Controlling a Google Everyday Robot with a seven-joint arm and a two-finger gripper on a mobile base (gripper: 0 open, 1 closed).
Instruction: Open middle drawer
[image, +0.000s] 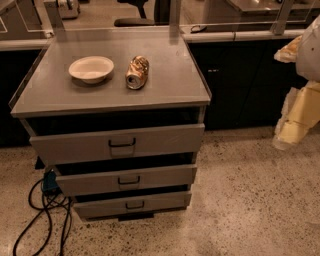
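The middle drawer (160, 177) is a wide grey front with a small black centre pull (129, 181), in the grey cabinet at centre left. It sits between the taller top drawer (75, 145) and the slim bottom drawer (165, 201). Dark gaps show above each front, and the fronts step back toward the bottom. My gripper (287, 135) hangs at the right edge of the view, pale and yellowish, well to the right of the cabinet and higher than the top drawer. It touches nothing.
On the cabinet top (165, 80) lie a white bowl (91, 68) and a gold can (137, 72) on its side. Black cables (45, 210) and a blue plug lie on the speckled floor at the lower left. Dark cabinets stand behind.
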